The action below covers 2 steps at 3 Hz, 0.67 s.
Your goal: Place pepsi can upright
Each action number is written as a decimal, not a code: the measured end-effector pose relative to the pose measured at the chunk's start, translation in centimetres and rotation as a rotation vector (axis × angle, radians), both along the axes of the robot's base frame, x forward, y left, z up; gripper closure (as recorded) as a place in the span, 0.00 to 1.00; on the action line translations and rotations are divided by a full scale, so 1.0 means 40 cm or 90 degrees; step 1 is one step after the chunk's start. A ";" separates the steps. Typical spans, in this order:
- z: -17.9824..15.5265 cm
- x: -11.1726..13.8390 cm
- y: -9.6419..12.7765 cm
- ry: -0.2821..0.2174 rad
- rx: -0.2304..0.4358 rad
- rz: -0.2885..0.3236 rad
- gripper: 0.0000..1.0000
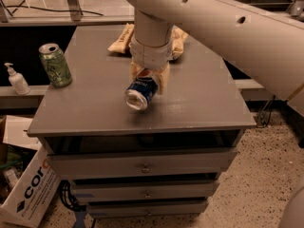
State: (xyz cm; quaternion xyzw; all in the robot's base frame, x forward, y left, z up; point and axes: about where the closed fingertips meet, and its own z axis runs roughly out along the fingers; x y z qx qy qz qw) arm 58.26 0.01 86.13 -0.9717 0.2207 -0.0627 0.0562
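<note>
**Gripping a tilted pepsi can above the desk**

The pepsi can [140,93] is seen near the middle of the desk [204,96], slightly towards the front edge. It is held on a slant rather than upright: one silver end is turned down and forward-left towards the camera, and the blue body runs up and back into the claw [148,82]. The red-white-blue logo is partly shown just under the claw. A dark shadow is cast on the desk surface right below the can, and the can appears to be held clear of the surface.

The claw is closed around the upper part of the can, with tan fingers [163,80] pressed on either side of it. It is carried by a thick pale arm [237,27] that comes in from the upper right and drops straight down onto the can.

A green can [56,64] is stood upright near the left edge of the desk, well apart from the pepsi can. A snack bag [124,37] is laid at the far side, partly hidden behind the arm. Drawers [145,166] are seen below the desk top. A pump bottle [17,79] is set on a ledge to the left, and a cardboard box [29,189] is on the floor at the lower left.
</note>
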 end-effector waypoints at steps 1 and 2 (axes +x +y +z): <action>-0.001 -0.004 -0.006 -0.010 0.004 -0.001 1.00; 0.040 -0.028 -0.029 -0.072 0.026 0.030 1.00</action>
